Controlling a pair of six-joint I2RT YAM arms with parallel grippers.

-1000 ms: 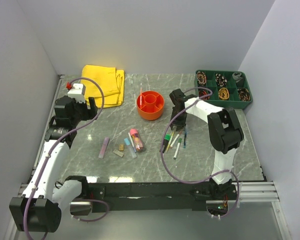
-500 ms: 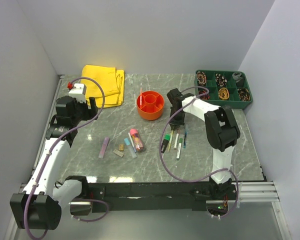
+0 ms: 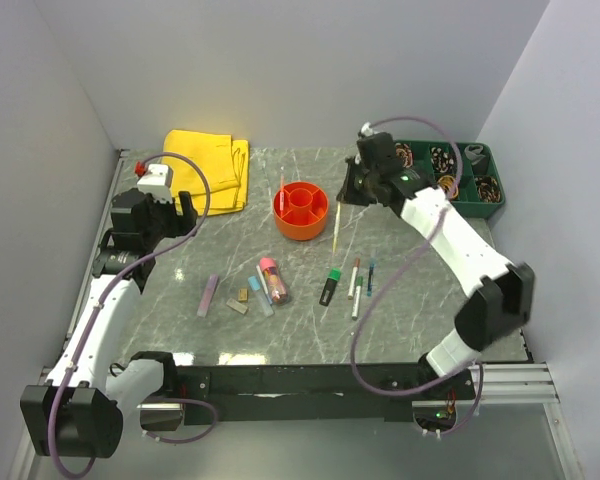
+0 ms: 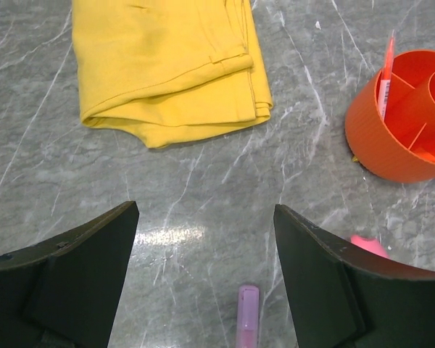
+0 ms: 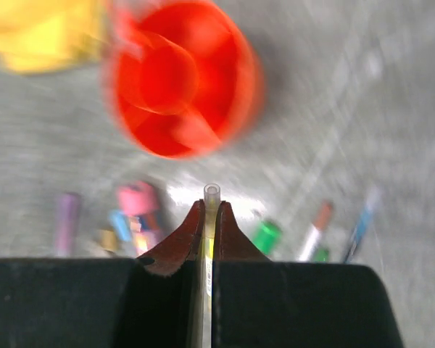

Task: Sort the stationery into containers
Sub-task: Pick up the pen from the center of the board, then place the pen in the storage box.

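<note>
Top view: the right pincer is up off the counter, clamped on a thin yellowish pen. The pen hangs nearly upright, long axis pointing down at the counter. The orange organiser bowl sits just beside the pen, on the robot's left of it, so I'd guess the next move is a short sideways shift and then a drop. The right arm is way nearer the bowl than the left one. 1 red pen stands in the bowl's outer ring on the cloth side. Loose on the counter are a lilac stick, a pink-capped tube, a green-capped marker and a few thin pens. The green tray off to the right holds coiled bands.

Left wrist view: the left pincer has its fingers wide apart with nothing between them, hovering near the yellow cloth.

Right wrist view: blurry, but the fingers are closed tight on the pen, with the bowl ahead of its tip.
</note>
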